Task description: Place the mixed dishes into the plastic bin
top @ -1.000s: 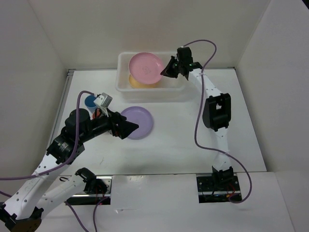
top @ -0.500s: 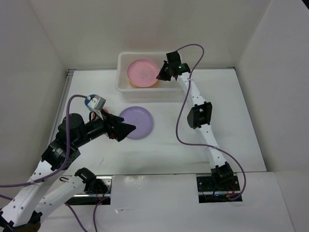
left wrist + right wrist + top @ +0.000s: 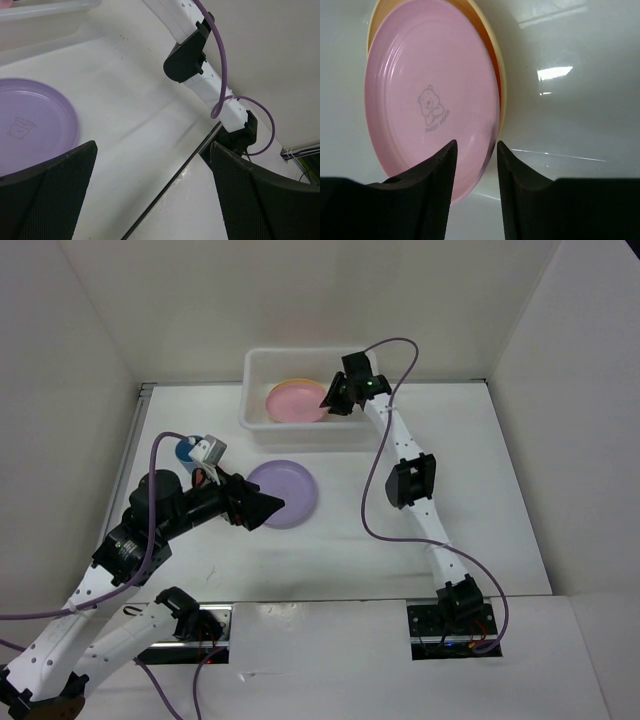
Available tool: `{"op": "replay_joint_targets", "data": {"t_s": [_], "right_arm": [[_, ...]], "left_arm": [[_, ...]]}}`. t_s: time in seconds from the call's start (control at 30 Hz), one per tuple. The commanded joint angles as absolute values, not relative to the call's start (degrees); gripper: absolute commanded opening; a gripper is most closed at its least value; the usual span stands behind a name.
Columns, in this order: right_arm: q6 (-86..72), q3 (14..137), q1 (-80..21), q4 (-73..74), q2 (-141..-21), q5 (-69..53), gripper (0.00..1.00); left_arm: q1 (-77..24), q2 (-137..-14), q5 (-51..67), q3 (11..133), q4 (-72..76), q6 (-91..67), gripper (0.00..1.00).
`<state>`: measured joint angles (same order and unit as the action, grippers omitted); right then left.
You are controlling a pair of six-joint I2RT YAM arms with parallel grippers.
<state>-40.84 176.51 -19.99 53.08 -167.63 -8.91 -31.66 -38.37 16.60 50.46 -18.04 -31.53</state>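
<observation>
The translucent plastic bin [image 3: 251,390] stands at the back of the table. Inside it the pink plate [image 3: 293,401] lies on the yellow-orange plate [image 3: 297,385]. My right gripper [image 3: 328,400] is down in the bin at the pink plate's right rim. In the right wrist view its jaws [image 3: 475,145] stand apart, with the rim of the pink plate [image 3: 425,100] loose between them, over the yellow-orange plate [image 3: 498,70]. The purple plate [image 3: 296,490] lies on the table. My left gripper [image 3: 273,506] is open and empty at its left edge. The blue cup [image 3: 184,449] is half hidden behind my left wrist. The red cup is mostly hidden there too.
The white side walls enclose the table. In the left wrist view the purple plate [image 3: 30,125] is at the left, the bin's rim [image 3: 45,7] at the top, and the right arm [image 3: 200,65] crosses the far side. The table's front edge [image 3: 165,192] runs below the fingers.
The right gripper lowered the tilted pink plate into the bin onto the yellow-orange plate, and its jaws now stand apart. The left arm shifted only slightly beside the purple plate.
</observation>
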Motion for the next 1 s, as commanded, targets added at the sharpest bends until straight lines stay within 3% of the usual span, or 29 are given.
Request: {"op": "replay_joint_targets", "data": {"t_s": [0.0, 0.03, 0.13, 0.63, 0.8, 0.9, 0.97], "right_arm": [[-40.3, 179.5, -19.8, 49.5, -165.3, -10.8, 0.44], [-39.8, 179.5, -19.8, 49.5, -164.0, -10.8, 0.56], [-39.2, 179.5, -19.8, 50.7, -160.1, -10.8, 0.69], [-31.3, 178.4, -27.9, 74.7, -125.6, 1.9, 0.74], [-32.8, 166.5, -34.0, 74.7, -111.1, 7.5, 0.75], [-35.7, 152.6, -38.9, 74.7, -100.7, 12.8, 0.75], [-37.5, 136.9, -41.8, 71.5, -94.6, 13.8, 0.75]], "left_arm": [[-31.4, -37.9, 17.0, 52.1, -16.6, -30.7, 1.0], [-31.4, -37.9, 17.0, 52.1, -16.6, -30.7, 1.0], [-31.4, -37.4, 17.0, 52.1, -17.1, -30.7, 1.0], [-30.8, -33.5, 17.6, 55.1, -18.6, -33.6, 1.0], [-30.8, -31.6, 17.6, 53.4, -19.2, -34.9, 1.0], [-30.8, -30.2, 17.6, 52.8, -19.8, -34.9, 1.0], [-30.8, -29.7, 17.1, 52.1, -19.8, -34.9, 1.0]]}}
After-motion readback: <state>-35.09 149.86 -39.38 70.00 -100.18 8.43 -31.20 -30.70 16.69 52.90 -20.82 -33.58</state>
